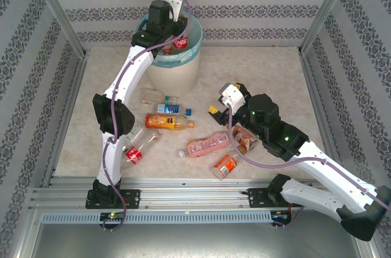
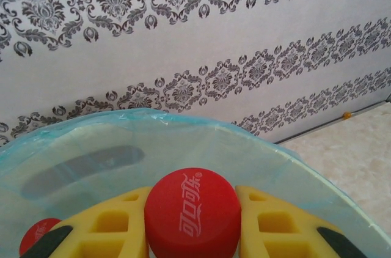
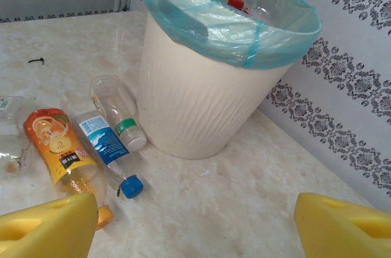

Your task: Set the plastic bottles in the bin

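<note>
- Our left gripper (image 2: 194, 236) is clamped on a cola bottle (image 2: 192, 212); its moulded yellow fingers press either side of the smooth, round red cap with white script
- It hangs over the mouth of the bin (image 1: 178, 73), inside the ring of the rim, and a second red cap (image 2: 35, 233) lies lower down in the liner
- The bin is a round cream-white plastic tub with fine vertical ribs, narrowing toward its foot; a thin, crinkled light blue bag (image 3: 201, 25) folds over its lip
- Our right gripper (image 3: 195, 230) stands wide apart with nothing between its blocky yellow fingers, high over the table and facing the bin
- Ahead of it three bottles lie side by side: an orange juice bottle (image 3: 58, 148), a water bottle (image 3: 104, 142) with blue label and cap, and a clear green-banded bottle (image 3: 119, 111) just beside the bin wall
- Nearer the arm bases a pink bottle (image 1: 208, 145), a brown bottle (image 1: 244, 137), a small orange bottle (image 1: 226, 166) and a clear red-labelled bottle (image 1: 135, 151) lie scattered on the pale marbled tabletop (image 1: 275, 87)
- The widest open stretch runs from the bin's right side to the patterned wall (image 1: 342, 74)
</note>
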